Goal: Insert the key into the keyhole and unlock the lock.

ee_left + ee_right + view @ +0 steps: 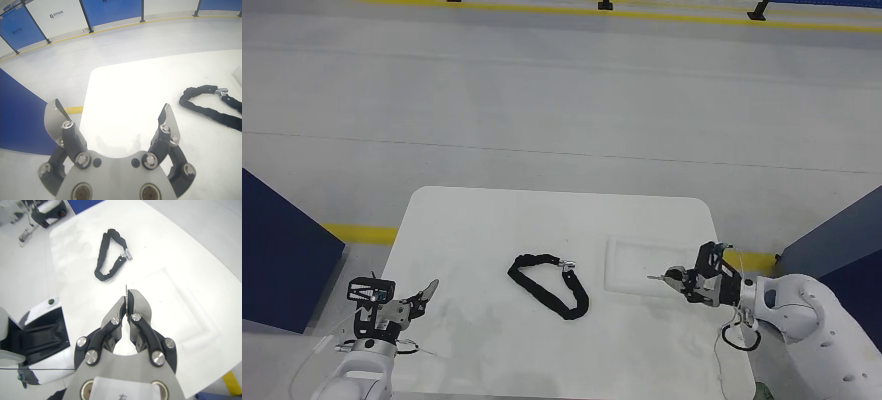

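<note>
**Right claw** [127, 295]. We record it clenched on the key [126, 290]. The flat metal is held edge-on between the two pads, and its tip juts a little past the fingertips [133, 294]. The key touches nothing but the pads.

**Right arm.** It comes in over the table [492, 220] from the near right corner and lies low and roughly level, with the claw pointing inward toward the table's middle. The claw hangs at the nearer edge of a faint rectangular outline [634, 262] marked in the tabletop. We cannot tell how high above the surface it hangs.

**Lock** [547, 285]. This is a chain in a black fabric sleeve, lying flat on the table as a closed, flattened loop. It sits straight ahead of the right claw, beyond the outline and well apart from the key tip. Its metal head [127, 255] joins the two chain ends on the side of the loop that faces the right claw. We cannot make out the keyhole. Key and head are apart.

**Left claw** [111, 106]. We record it released, with its fingers spread wide and only bare tabletop between them.

**Left arm.** It sits at the near left corner of the table, with the claw over the table's edge and aimed inward across the surface.

**Lock, from the left claw.** It lies ahead and off to the claw's right, well apart, with the head at the far end of the loop.
</note>
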